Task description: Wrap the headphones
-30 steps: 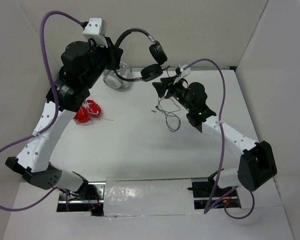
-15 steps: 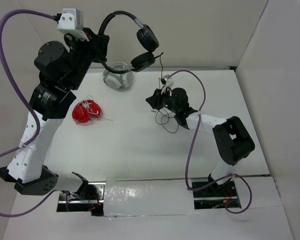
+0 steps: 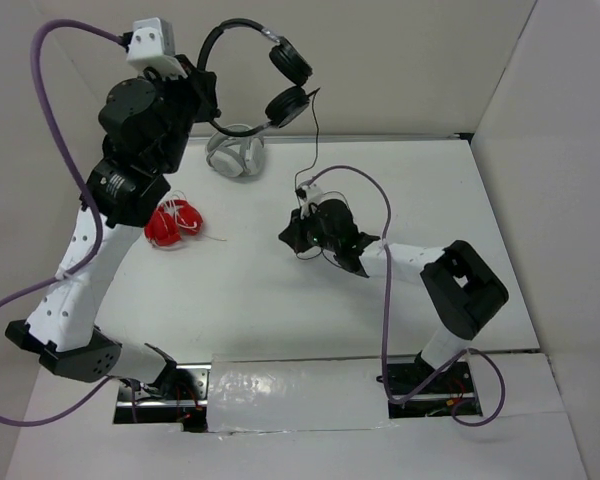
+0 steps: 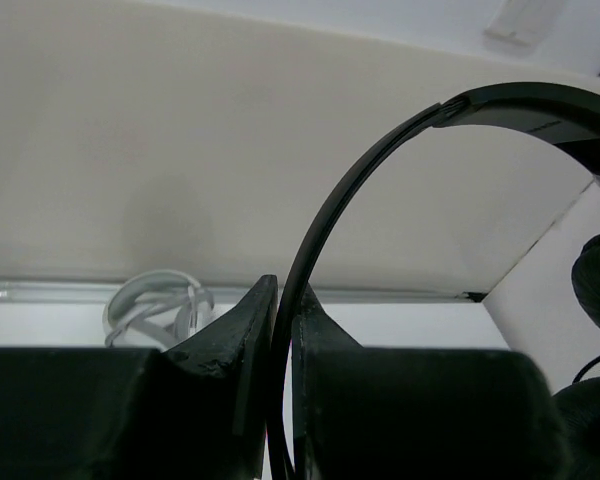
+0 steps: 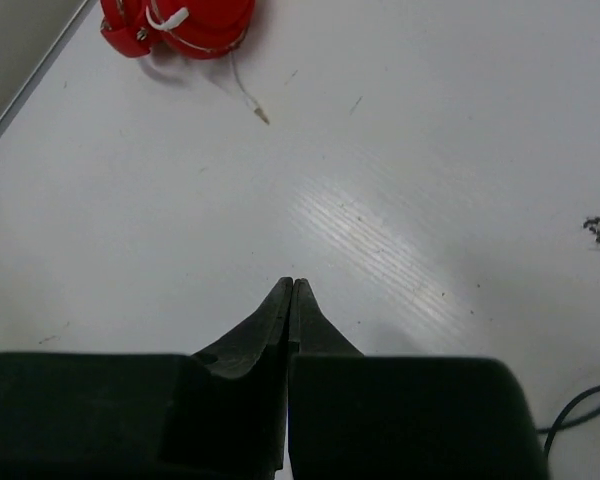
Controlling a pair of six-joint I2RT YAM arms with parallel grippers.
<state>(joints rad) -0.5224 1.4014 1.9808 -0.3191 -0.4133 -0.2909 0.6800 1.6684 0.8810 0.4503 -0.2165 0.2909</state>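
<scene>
Bright, even light — soft shadows, a streaky sheen on the white table [image 5: 360,230]

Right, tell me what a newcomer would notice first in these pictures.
The black headphones hang high over the table's far edge, their headband pinched in the left arm's jaws. Their thin cable trails down toward the right arm, whose jaws are closed low over the middle of the table. A red pair lies at the left, a white pair at the back.
</scene>
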